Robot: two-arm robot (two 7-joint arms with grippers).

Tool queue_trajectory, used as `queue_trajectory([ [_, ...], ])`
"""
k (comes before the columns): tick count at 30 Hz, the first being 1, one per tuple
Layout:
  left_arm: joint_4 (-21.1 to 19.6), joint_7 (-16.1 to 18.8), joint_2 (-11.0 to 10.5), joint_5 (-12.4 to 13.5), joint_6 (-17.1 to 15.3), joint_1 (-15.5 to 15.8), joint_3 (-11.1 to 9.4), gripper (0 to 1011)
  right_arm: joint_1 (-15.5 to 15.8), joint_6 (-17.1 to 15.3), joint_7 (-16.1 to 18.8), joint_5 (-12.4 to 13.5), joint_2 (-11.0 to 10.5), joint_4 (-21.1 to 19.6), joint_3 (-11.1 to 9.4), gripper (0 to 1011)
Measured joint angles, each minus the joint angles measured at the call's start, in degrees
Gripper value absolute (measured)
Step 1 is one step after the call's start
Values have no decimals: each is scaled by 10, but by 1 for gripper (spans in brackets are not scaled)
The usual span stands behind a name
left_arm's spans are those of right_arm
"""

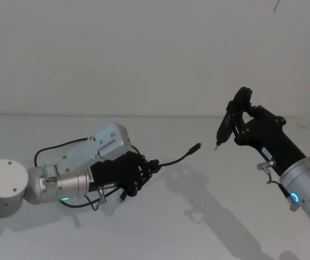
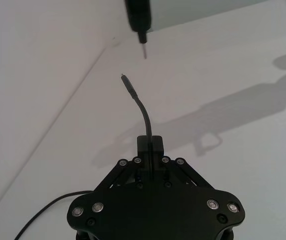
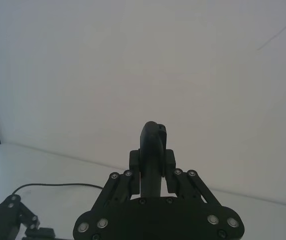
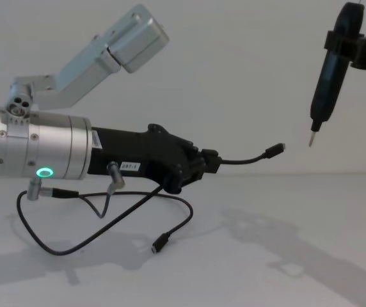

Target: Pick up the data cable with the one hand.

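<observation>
Looping slack in the air, the data cable (image 4: 159, 244) hangs from the left gripper (image 4: 210, 161), whose fingers are clamped on it just behind one plug (image 4: 274, 150). In the head view that short end juts toward two o'clock. Beyond it, the right gripper (image 1: 236, 115) is closed around a pen-like tool (image 1: 224, 129), tip down, apart from the plug.

The head camera looks forward and down on the left gripper (image 1: 154, 164) from above, at middle range. The chest camera sits lower and nearer, seeing it side-on. The left wrist camera looks along it from just behind. The right wrist camera, well apart, faces the wall (image 3: 133, 60) beyond. The first three share the data cable (image 4: 244, 160) and pen tool (image 4: 329, 70).
</observation>
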State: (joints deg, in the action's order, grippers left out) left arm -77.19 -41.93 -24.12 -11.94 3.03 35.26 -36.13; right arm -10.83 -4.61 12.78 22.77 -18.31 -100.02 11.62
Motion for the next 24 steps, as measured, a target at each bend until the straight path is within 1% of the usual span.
queue_trajectory([
  [13,-9,-17,-8,-7,14,2,-1,38,-36,6,19,-5,3,39,7,279],
  [24,-11,-21,-10,-9,18,2,-1,38,-55,7,30,-2,3,58,13,279],
])
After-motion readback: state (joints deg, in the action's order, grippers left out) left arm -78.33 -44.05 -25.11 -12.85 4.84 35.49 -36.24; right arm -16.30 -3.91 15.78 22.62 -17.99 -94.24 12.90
